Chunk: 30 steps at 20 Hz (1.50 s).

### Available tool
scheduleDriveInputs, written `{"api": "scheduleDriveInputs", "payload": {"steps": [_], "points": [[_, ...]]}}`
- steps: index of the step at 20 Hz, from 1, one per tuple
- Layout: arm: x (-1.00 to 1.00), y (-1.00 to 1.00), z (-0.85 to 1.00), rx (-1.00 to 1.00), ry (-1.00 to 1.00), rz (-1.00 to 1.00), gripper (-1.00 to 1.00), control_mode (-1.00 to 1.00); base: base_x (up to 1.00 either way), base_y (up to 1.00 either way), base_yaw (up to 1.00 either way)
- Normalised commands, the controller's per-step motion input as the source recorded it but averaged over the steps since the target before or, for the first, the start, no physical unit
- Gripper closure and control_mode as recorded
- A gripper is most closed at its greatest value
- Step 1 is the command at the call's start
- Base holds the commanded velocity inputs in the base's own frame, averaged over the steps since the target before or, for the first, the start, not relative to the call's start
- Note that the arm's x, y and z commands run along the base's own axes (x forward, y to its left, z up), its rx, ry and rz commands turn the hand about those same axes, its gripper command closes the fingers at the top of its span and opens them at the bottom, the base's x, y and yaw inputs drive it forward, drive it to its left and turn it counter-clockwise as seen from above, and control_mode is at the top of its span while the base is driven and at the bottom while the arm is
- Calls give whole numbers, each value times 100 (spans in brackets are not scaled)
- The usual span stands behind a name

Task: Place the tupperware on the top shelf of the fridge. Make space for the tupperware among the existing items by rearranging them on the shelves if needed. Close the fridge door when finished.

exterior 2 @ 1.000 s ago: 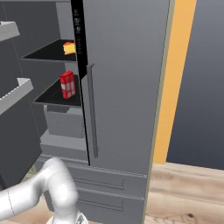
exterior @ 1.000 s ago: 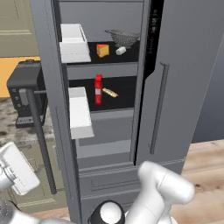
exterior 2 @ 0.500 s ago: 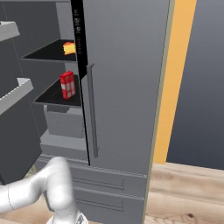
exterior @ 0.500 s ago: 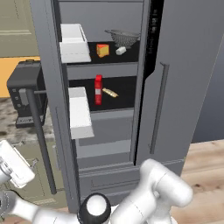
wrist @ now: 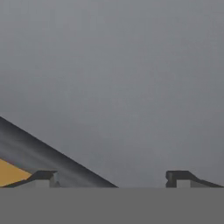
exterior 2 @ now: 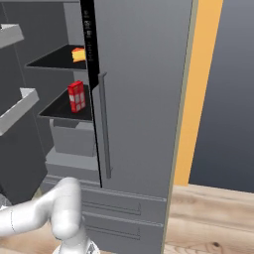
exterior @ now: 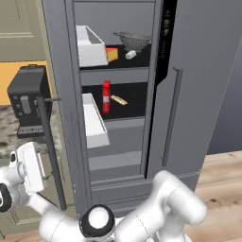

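The fridge (exterior: 198, 71) stands with its left door swung open and its right door shut. On the top shelf (exterior: 116, 75) sit a steel mesh colander (exterior: 133, 40), an orange cheese wedge (exterior: 111, 54) and a small white block (exterior: 131, 55). A red box (exterior: 106, 97) and a tan stick (exterior: 119, 100) rest on the lower shelf (exterior: 125, 124). My gripper (wrist: 111, 177) is open and holds nothing, its fingertips (wrist: 43, 176) close to a flat grey door face crossed by a dark bar. The white hand (exterior: 29, 165) hangs low, left of the open door. The tupperware and grey bowl are out of view.
White bins (exterior: 90, 45) hang on the inside of the open door, whose dark bar handle (exterior: 49, 151) runs beside my hand. A black coffee machine (exterior: 28, 101) stands on the counter at left. The shut right door carries a long handle (exterior 2: 104, 129). Drawer fronts (exterior 2: 124, 213) lie below.
My arm's elbow has swung left, and the hand has risen a little toward the open door's handle. The fridge's left door has swung a little toward closed; the items on the shelves have not moved.
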Motion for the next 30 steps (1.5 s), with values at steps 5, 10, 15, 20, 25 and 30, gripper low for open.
{"api": "scheduleDriveInputs", "payload": {"steps": [5, 10, 15, 20, 25, 30], "points": [[-3, -100, -36, 0, -1, -37, -100, -100, 0, 0, 0], [15, -96, -10, 4, -5, 0, -100, -100, 0, 0, 0], [35, -78, 0, 11, -4, 28, -100, -100, 0, 0, 0], [46, -84, 0, 14, 0, 44, -100, -100, 0, 0, 0], [49, -73, 0, 15, 0, 57, -100, -100, 0, 0, 0], [48, -58, 0, 13, 0, 63, -100, -100, 0, 0, 0]]}}
